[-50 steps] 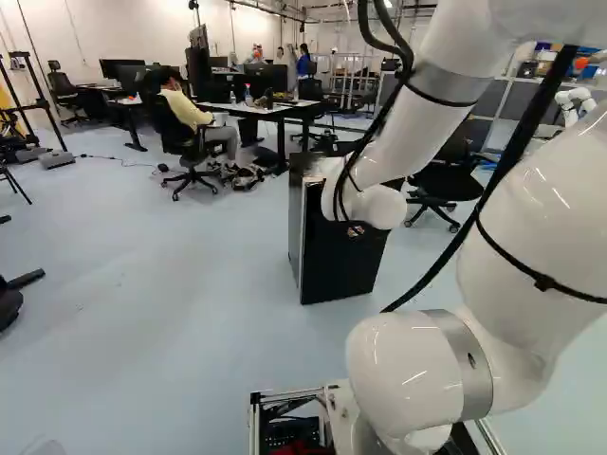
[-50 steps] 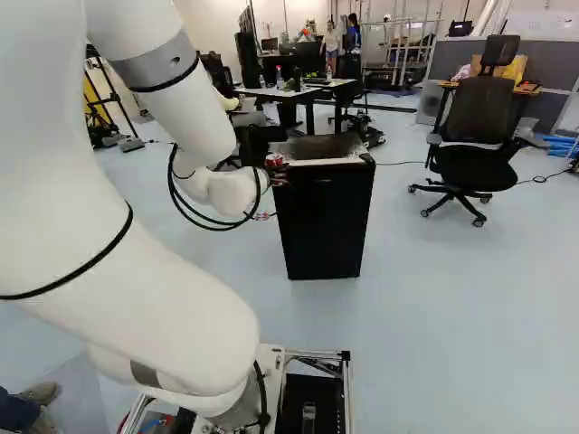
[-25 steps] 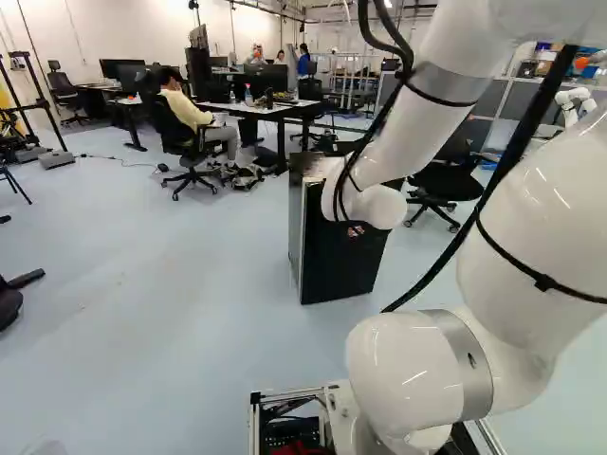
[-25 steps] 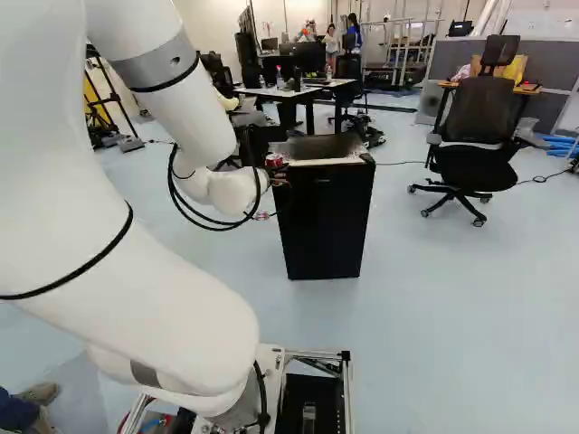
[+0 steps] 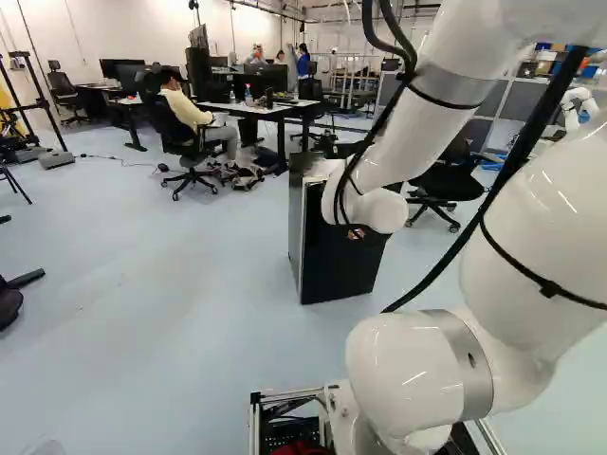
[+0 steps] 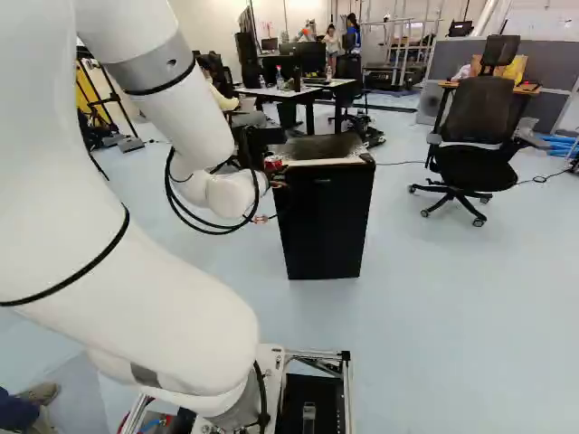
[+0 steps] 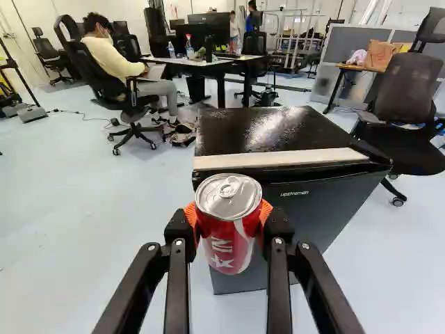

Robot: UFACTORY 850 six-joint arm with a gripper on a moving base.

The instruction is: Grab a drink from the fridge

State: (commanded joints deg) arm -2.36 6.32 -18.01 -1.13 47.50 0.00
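Left of the middle of the right base view, my arm [image 6: 172, 307] ends in the hand [image 6: 280, 176], its orange pads [image 7: 266, 211] clamped on both sides of the can [image 7: 227, 240]. Can: upright, red body, white markings, silver lid, tab flat. Position: by the fridge [image 6: 326, 221]. Further right: a black chair [image 6: 479, 113].
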